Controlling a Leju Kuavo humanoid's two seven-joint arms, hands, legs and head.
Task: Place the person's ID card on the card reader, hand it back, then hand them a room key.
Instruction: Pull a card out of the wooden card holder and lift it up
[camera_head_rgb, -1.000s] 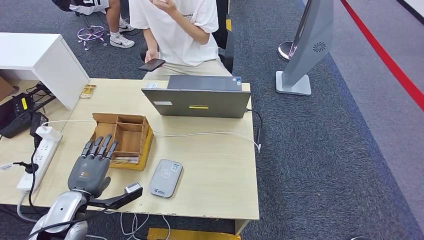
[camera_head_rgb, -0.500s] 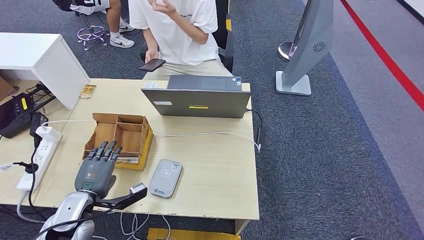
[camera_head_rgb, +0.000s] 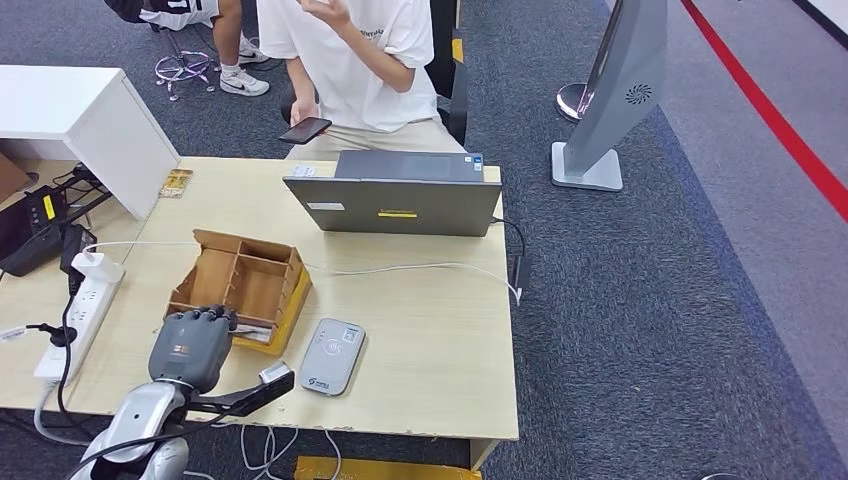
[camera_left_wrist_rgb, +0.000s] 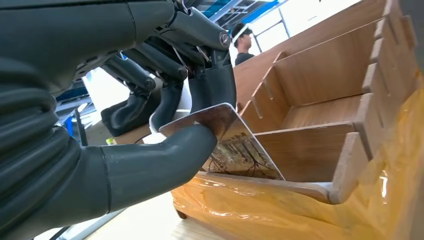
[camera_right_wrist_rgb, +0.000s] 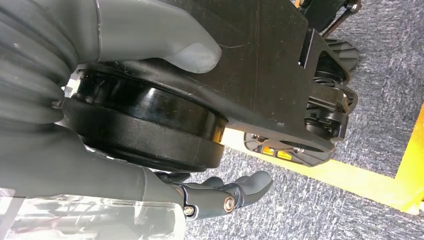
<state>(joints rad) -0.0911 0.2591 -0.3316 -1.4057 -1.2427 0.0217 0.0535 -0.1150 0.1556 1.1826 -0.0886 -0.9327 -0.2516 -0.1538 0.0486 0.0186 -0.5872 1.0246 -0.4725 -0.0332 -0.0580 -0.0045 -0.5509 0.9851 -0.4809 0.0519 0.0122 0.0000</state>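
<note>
At the table's left edge a white power strip (camera_head_rgb: 78, 305) lies with a charger plugged in. Just right of it, the left hand (camera_head_rgb: 190, 345) is curled over the near edge of a wooden divided box (camera_head_rgb: 243, 285), which sits tilted on the light wood table (camera_head_rgb: 430, 340). In the left wrist view the thumb (camera_left_wrist_rgb: 165, 160) and dark fingers (camera_left_wrist_rgb: 212, 85) pinch a card (camera_left_wrist_rgb: 235, 145) printed with a brownish tree-like picture, its lower edge down in the near compartment of the box; no writing on it can be read. Right of the box a grey card reader (camera_head_rgb: 332, 356) lies flat near the table's front edge, a round mark on top and small text too fine to read. Behind it stands a grey laptop (camera_head_rgb: 398, 200), lid toward the robot, bearing a yellow sticker and a white label, both illegible. Beyond sits a person (camera_head_rgb: 350, 60) in a white shirt with a phone (camera_head_rgb: 304, 129). The right hand (camera_right_wrist_rgb: 220, 192) hangs over grey carpet, fingers loosely apart, grasping nothing.
</note>
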